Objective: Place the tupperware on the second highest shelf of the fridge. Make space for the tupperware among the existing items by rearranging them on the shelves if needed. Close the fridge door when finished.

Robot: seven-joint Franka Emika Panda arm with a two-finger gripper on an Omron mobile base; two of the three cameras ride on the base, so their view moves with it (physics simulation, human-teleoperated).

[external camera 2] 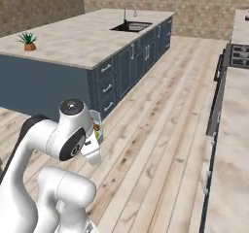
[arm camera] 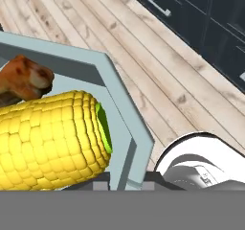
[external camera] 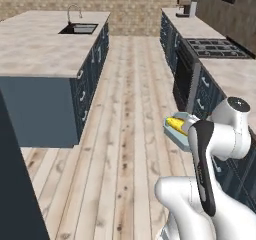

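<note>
The tupperware [external camera: 180, 135] is a pale blue-teal tub that hangs in the air over the wooden floor, right at my hand. A yellow corn cob [external camera: 175, 123] lies inside it. My gripper [external camera: 190, 130] is shut on the tub's near edge and is mostly hidden behind my forearm. In the hand view the tub's wall [arm camera: 119, 102] is very close, with the corn cob [arm camera: 50, 138] and a brown food piece [arm camera: 26, 75] inside. A sliver of the tub [external camera 2: 97, 125] peeks out beside my arm in the right base view. The fridge and its shelves are out of view.
A long island [external camera: 45, 49] with a sink [external camera: 80, 28] stands to the left; a small potted plant [external camera 2: 29, 40] sits on it. To the right runs a counter [external camera: 235, 76] with a stove [external camera: 215, 47] and dark blue cabinets. A dark panel [external camera: 15, 189] fills the lower left.
</note>
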